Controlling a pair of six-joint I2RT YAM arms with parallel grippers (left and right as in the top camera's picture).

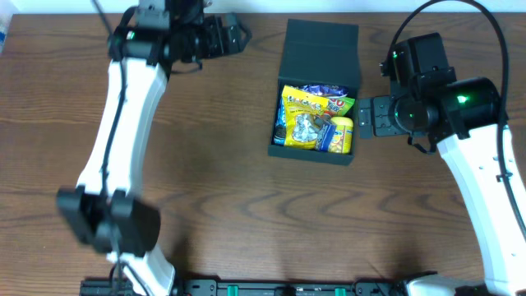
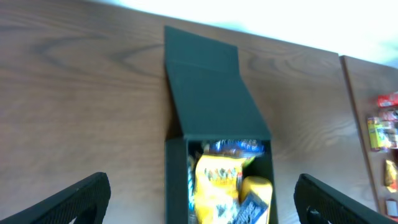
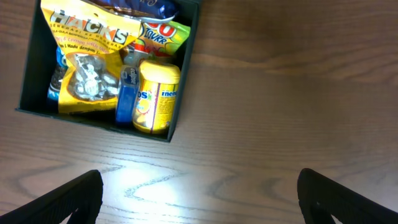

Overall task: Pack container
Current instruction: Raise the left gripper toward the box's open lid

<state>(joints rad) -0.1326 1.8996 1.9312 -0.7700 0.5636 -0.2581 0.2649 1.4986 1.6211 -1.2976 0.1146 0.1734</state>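
The dark square container (image 1: 320, 53) stands open mid-table, its flap lid folded back away from me. Inside lie a yellow snack bag (image 1: 302, 113), a yellow canister (image 1: 342, 136) and blue packets. My left gripper (image 1: 238, 34) hovers open to the left of the lid. In the left wrist view, the container (image 2: 211, 106) lies ahead between the spread fingers (image 2: 78, 199). My right gripper (image 1: 364, 115) is open just right of the box. In the right wrist view, it (image 3: 199, 186) holds nothing over bare wood, with the container (image 3: 93, 120), bag (image 3: 87, 56) and canister (image 3: 158, 96) at the upper left.
Brown wooden table (image 1: 230, 189) all round the box. A side shelf with coloured packets (image 2: 382, 130) shows past the table's edge in the left wrist view. The left arm's white link (image 1: 123, 123) crosses the table's left part; the right arm's (image 1: 485, 189) stands at the right.
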